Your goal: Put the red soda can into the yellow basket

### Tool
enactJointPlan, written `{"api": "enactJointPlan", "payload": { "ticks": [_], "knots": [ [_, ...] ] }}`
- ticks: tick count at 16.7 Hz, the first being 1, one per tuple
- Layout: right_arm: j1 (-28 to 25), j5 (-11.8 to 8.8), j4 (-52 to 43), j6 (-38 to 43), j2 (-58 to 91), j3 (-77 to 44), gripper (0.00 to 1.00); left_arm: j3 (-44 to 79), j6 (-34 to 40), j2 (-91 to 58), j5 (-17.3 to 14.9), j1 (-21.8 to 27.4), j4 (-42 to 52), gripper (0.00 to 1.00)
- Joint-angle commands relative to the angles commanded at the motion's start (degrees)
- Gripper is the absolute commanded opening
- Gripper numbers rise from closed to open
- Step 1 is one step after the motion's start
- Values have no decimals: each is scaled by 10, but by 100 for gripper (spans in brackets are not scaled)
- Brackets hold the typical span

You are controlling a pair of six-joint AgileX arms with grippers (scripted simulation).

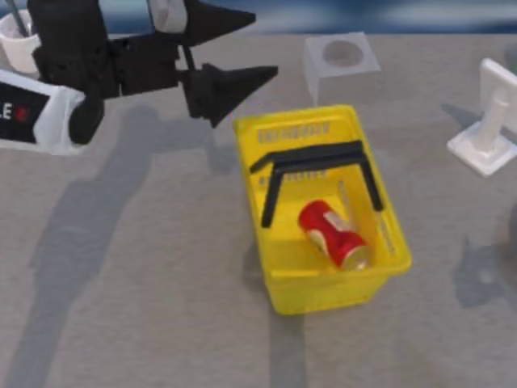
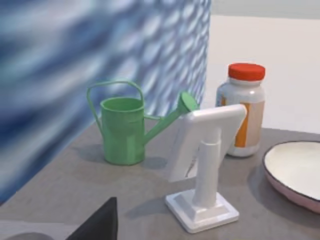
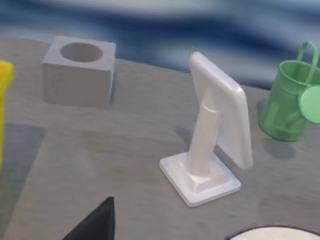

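Hanging over the table's top-left corner, nearest the overhead lens, your left gripper (image 1: 234, 52) is sitting w/ its jaws spread wide and pinching nothing. It is standing just beside the yellow basket (image 1: 279, 137), apart from the rim, not above the opening.

Status: you are looking at a task that reads as done. The red soda can (image 1: 333, 234) is lying on its side inside the basket, on the floor toward the near-right corner, below the black handle (image 1: 315, 162), which is crossing over the opening. No step appears left except, in my judgement, parking the arm clear.

Right gripper (image 3: 95, 222): only a dark tip is showing in its wrist view; jaw state cannot be told. That arm is not appearing in the top view.

Count, per views:
- 1 red can, 1 yellow basket.
- 1 grey block w/ round hole (image 1: 341, 58), behind the basket.
- 1 white stand w/ tilted panel (image 1: 489, 121), right edge.
- 1 green watering can (image 2: 125, 130).
- 1 white bottle, red cap (image 2: 242, 110).
- 1 pink-rimmed plate (image 2: 295, 172), partly cut off.
- 1 white cup (image 1: 18, 40), top-left corner.
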State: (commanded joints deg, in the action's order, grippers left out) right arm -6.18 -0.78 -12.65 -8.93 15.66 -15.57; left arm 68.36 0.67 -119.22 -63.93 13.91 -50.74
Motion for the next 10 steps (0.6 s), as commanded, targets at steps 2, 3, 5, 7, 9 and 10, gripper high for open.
{"api": "enactJointPlan", "payload": {
  "ticks": [2,3,5,7,9,10],
  "knots": [
    [-28,0,-66,-45,93,-93,100,-43,13,89,53,-17,40,100],
    [-42,0,-100,-69,144,-144,100,-69,20,139,82,-25,63,100],
    [-74,2,-181,-124,262,-262,100,-126,32,249,144,-44,113,100],
    [-107,4,-263,-180,385,-385,100,-192,41,371,208,-62,168,100],
    [-139,6,-346,-237,514,-512,100,-264,46,499,275,-79,225,100],
    [-155,8,-386,-265,577,-573,100,-301,48,565,308,-88,255,100]
  ]
}}
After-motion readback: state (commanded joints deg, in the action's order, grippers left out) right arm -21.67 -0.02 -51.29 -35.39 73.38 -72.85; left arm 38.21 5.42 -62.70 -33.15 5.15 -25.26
